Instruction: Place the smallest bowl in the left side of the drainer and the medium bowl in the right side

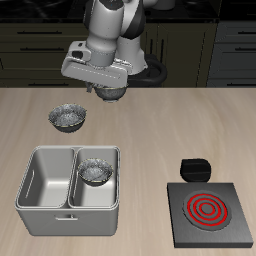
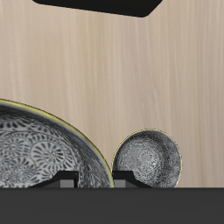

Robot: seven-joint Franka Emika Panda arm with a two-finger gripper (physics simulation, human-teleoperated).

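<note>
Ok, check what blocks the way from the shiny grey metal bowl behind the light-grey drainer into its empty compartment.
Nothing visible does. The shiny grey metal bowl stands on bare table behind the light-grey metal drainer, whose empty compartment is open. A similar bowl sits in the other compartment.

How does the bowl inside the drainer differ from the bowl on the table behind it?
The first bowl sits inside one compartment of the drainer; the second bowl stands on bare wood, farther back. The first bowl is walled in, the second bowl is free all round. Both are upright, round, grey metal with speckled insides.
</note>
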